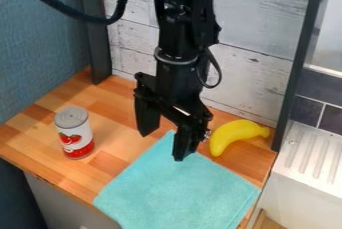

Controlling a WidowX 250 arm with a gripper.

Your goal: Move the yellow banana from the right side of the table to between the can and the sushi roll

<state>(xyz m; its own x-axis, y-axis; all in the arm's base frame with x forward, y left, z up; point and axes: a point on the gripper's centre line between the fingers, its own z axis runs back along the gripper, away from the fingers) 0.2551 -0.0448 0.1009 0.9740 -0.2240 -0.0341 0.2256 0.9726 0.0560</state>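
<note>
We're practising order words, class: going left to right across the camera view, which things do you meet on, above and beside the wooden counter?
Red-and-white can, black gripper, yellow banana, white ribbed surface.

The can point(75, 134) stands upright on the left part of the tabletop point(110, 100), well apart from the cloth point(177, 188), which lies flat across the front and right part of it, while the banana point(234, 135) lies on the right, just behind the cloth and before the plank wall point(250, 53). The claw point(163, 145) hangs between the can and the banana, over the back end of the cloth and nearer to the banana. A panel point(43, 48) rises to the left behind the can, and a ridged white unit point(310, 158) sits right of the tabletop.
</note>
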